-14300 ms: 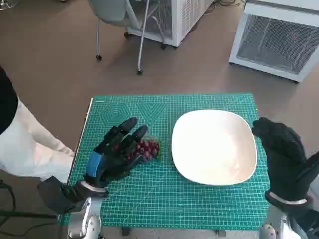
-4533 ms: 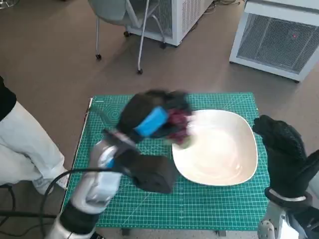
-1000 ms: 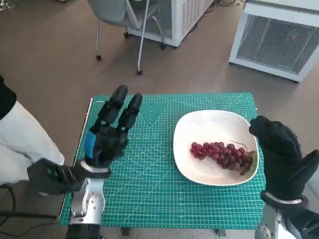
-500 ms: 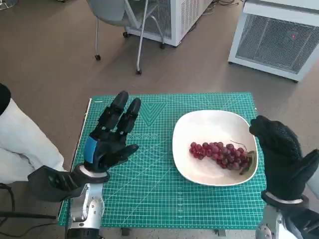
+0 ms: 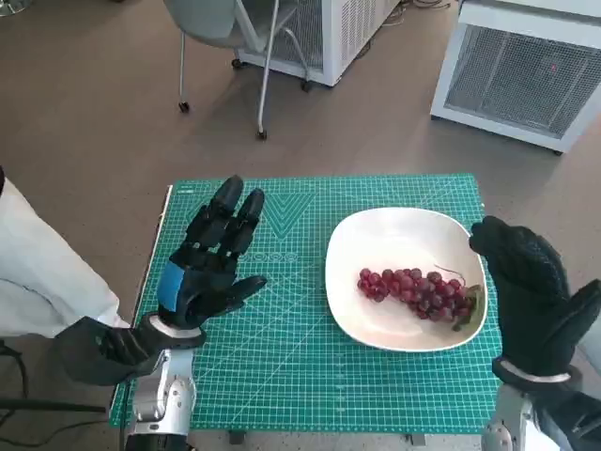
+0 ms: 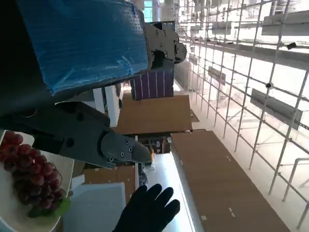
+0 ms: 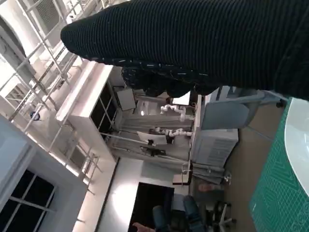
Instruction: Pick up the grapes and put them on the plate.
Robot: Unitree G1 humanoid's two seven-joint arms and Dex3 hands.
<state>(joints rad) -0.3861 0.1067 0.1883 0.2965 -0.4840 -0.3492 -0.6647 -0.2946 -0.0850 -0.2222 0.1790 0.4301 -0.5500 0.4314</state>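
Above the mat (image 5: 310, 376), the left hand (image 5: 205, 268) hovers empty, fingers spread, well apart from the grapes (image 5: 413, 291).

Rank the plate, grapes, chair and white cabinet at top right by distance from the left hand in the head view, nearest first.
From the left hand:
1. Plate, on the mat to the hand's right.
2. Grapes, on the plate's right half.
3. Chair, on the floor beyond the table.
4. White cabinet, at far right on the floor.
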